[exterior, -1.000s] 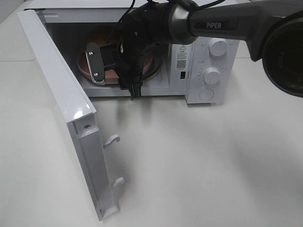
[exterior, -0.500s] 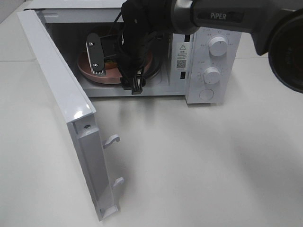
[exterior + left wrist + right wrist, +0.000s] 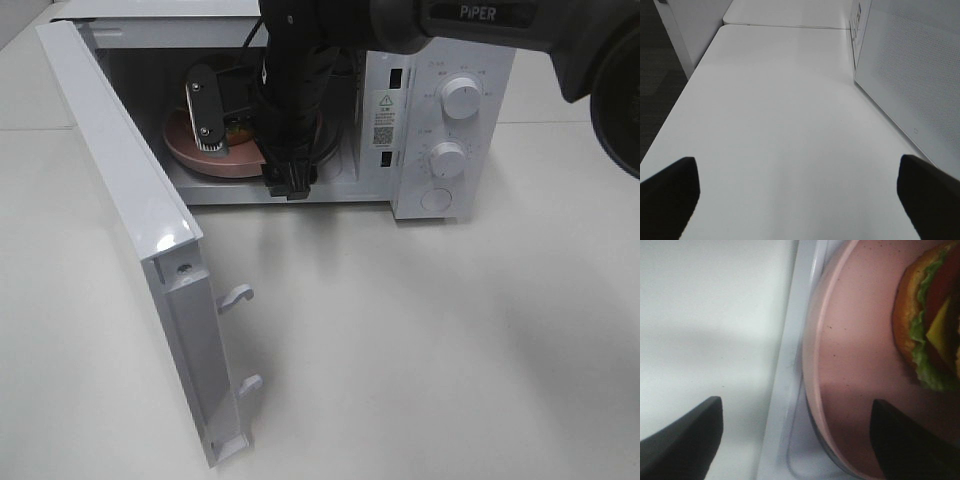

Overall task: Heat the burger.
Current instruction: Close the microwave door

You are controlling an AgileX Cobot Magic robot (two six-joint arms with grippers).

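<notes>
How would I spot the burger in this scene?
Find the white microwave with its door swung open. A flat pink plate lies inside, and the burger sits on it: an orange-brown bun with green lettuce, narrower than the plate.

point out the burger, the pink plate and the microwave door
burger [image 3: 932, 325]: right wrist view, on its filling
pink plate [image 3: 855, 340]: right wrist view, bare surface beside the burger
microwave door [image 3: 120, 150]: exterior high view, upper part of the open door
</notes>
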